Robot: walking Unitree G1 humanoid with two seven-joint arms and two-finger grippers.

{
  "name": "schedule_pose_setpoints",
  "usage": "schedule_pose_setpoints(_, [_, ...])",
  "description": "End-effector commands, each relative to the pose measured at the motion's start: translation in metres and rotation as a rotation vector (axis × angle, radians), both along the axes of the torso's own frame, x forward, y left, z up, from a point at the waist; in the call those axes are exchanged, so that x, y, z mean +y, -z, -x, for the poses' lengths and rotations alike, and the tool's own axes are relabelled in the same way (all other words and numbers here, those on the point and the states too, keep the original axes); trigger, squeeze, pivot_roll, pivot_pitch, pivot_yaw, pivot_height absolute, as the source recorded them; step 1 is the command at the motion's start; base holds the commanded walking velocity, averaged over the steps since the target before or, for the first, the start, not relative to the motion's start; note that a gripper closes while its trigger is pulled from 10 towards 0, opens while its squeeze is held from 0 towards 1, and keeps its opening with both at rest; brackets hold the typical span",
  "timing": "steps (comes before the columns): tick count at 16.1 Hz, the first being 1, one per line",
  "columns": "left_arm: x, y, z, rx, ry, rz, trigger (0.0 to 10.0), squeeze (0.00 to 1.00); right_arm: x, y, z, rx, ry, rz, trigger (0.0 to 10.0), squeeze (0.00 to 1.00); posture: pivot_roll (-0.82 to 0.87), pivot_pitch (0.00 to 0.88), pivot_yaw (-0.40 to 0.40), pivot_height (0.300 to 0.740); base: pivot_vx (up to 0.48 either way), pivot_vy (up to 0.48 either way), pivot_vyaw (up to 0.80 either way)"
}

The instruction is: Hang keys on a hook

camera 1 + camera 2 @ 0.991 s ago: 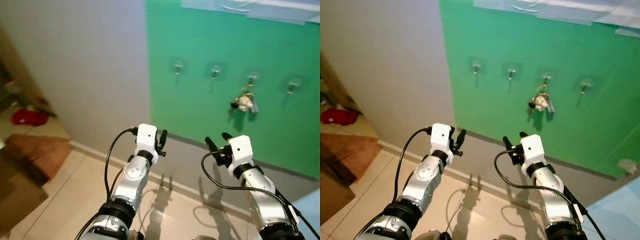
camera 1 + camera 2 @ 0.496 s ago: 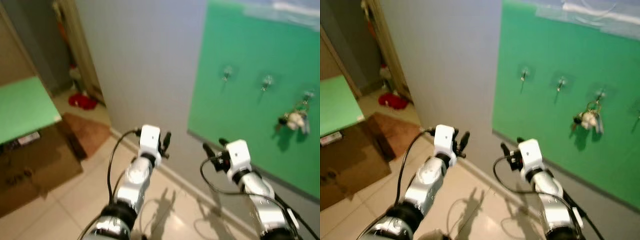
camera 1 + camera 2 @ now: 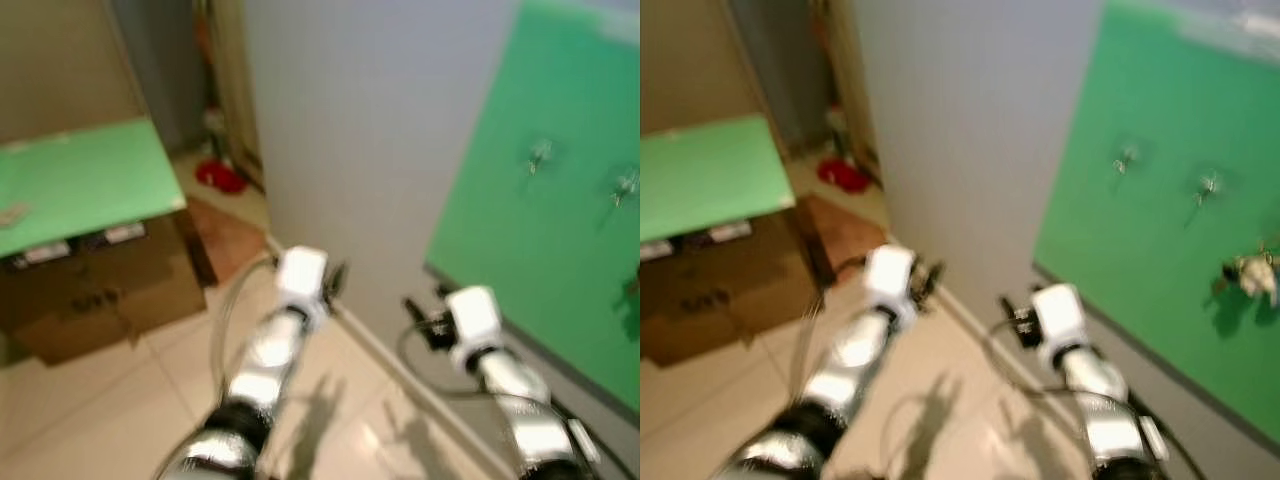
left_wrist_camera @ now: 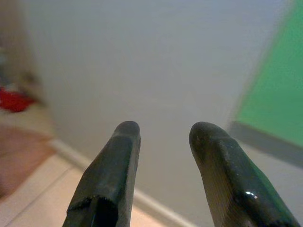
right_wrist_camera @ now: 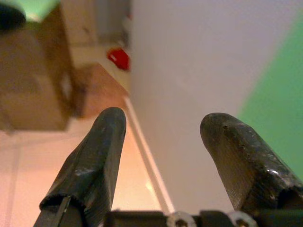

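The bunch of keys [image 3: 1250, 275] with a pale charm hangs on the green wall panel [image 3: 1140, 250], at the far right of the blurred head view. Two bare hooks [image 3: 1127, 156] [image 3: 1208, 185] sit on the panel to its left. Both arms are held out low before me, well short of the wall. My left gripper [image 4: 163, 130] is open with nothing between its fingers and faces the grey wall. My right gripper [image 5: 163, 120] is open too and holds nothing, pointing along the wall's foot.
A cardboard box [image 3: 100, 290] with a green top [image 3: 80, 185] stands on the tiled floor at the left. To the right of it lie a brown mat [image 3: 232, 240] and something red [image 3: 222, 177] by a doorway. The grey wall [image 3: 370, 130] rises straight ahead.
The camera has swung left: the green panel and keys slid toward the right edge, and the box came into view. Both arms keep their pose with open fingers.
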State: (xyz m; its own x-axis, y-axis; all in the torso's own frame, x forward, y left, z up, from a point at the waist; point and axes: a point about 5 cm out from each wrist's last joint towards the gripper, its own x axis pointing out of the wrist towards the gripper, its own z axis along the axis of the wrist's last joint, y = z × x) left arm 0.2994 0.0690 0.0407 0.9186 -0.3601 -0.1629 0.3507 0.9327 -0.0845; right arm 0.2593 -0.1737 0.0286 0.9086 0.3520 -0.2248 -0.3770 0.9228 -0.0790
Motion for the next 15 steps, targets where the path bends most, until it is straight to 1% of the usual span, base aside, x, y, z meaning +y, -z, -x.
schedule_pose_setpoints(1, [-0.0098, 0.0005, 0.0021, 0.006, 0.025, 0.014, 10.0, 0.0, -0.006, -0.0018, -0.0008, -0.006, -0.009, 0.022, 10.0, 0.0, -0.19, 0.0, -0.005, 0.74, 0.0, 0.0, 0.79])
schedule_pose_setpoints(9, [-0.01, 0.0028, 0.0052, 0.014, 0.022, 0.024, 10.0, 0.0, -0.0058, 0.0015, 0.0024, 0.008, -0.019, 0.014, 10.0, 0.0, -0.19, 0.0, -0.014, 0.74, 0.0, 0.0, 0.79])
schedule_pose_setpoints(10, [-0.0096, 0.0026, 0.0051, 0.013, 0.018, 0.026, 10.0, 0.0, -0.0063, 0.0024, 0.0022, 0.01, -0.009, 0.027, 10.0, 0.0, -0.19, 0.0, -0.01, 0.74, 0.0, 0.0, 0.74])
schedule_pose_setpoints(13, [-0.0084, 0.0023, 0.0044, 0.014, 0.015, 0.032, 10.0, 0.0, -0.0068, 0.0029, 0.0011, 0.012, 0.015, 0.029, 10.0, 0.0, -0.19, 0.0, 0.005, 0.74, 0.0, 0.0, 0.0])
schedule_pose_setpoints(15, [-0.0086, 0.0015, 0.0046, 0.009, 0.025, 0.032, 10.0, 0.0, -0.0109, 0.0051, 0.0036, 0.022, 0.028, 0.044, 10.0, 0.0, -0.19, 0.0, 0.005, 0.74, 0.0, 0.0, 0.0])
